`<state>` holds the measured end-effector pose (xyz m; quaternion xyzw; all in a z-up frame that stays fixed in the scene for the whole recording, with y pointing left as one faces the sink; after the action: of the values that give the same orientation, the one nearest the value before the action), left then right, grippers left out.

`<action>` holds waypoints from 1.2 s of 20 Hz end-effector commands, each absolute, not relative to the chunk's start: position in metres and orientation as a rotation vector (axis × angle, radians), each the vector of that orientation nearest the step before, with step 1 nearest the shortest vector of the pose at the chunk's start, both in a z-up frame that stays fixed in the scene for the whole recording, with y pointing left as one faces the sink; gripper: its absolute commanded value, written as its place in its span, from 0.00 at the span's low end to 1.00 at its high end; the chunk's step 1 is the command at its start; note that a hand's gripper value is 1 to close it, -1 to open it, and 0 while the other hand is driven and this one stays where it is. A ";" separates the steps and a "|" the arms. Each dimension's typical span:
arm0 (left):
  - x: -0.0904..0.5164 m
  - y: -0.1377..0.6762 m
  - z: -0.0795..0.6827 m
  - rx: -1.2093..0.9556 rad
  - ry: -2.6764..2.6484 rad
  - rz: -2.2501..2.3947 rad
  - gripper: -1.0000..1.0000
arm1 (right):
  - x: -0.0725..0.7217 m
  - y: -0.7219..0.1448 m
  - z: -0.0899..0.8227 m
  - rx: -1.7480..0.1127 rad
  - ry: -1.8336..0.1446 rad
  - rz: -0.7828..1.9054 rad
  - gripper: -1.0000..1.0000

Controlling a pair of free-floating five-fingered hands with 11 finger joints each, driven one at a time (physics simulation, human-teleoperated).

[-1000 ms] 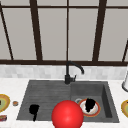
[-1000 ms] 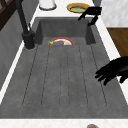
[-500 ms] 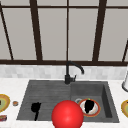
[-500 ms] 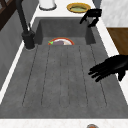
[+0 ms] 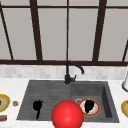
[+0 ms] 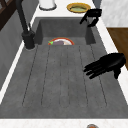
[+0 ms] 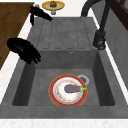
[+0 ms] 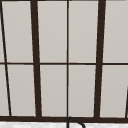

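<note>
My left hand (image 5: pixel 37 106) hovers over the ribbed drainboard (image 6: pixel 60 75), fingers straight and reaching toward the back; it is the near hand (image 6: pixel 107 65) in the left side view and the far hand (image 7: pixel 38 12) in the right side view. It holds nothing. My right hand (image 5: pixel 88 105) hangs over the front side of the basin, fingers relaxed and pointing down, empty (image 7: pixel 23 50). Below it a red-rimmed plate (image 7: pixel 58 96) lies on the basin floor with a purple eggplant (image 7: pixel 72 88) on it. A red ball (image 5: pixel 67 115) shows at the sink's front edge in the front view.
A black faucet (image 5: pixel 68 72) stands behind the sink. Yellow plates sit on the counter at the left (image 5: pixel 3 102) and the right (image 6: pixel 78 7). A white jar (image 6: pixel 47 3) stands at the back right. A small round item (image 5: pixel 15 103) lies left of the sink.
My left hand has edged a little further out over the drainboard. The right hand, plate and eggplant have stayed where they were.
</note>
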<state>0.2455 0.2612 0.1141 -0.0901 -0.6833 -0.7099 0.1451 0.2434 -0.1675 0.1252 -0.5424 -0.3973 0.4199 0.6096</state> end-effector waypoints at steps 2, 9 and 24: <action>0.244 0.261 0.114 -0.249 -1.968 -2.041 0.00 | 0.243 -0.168 0.125 -1.253 -0.918 0.970 0.50; 0.244 0.274 0.123 -0.264 -1.970 -2.043 0.00 | 0.243 -0.168 0.125 -1.253 -0.918 0.969 0.50; 0.245 0.273 0.121 -0.229 -1.985 -2.064 0.50 | 0.273 -0.174 0.136 -1.190 -0.966 1.074 0.00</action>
<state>0.2448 0.2726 0.1212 -0.0780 -0.6851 -0.7118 0.1335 0.2675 -0.1741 0.1297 -0.5262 -0.3959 0.4361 0.6133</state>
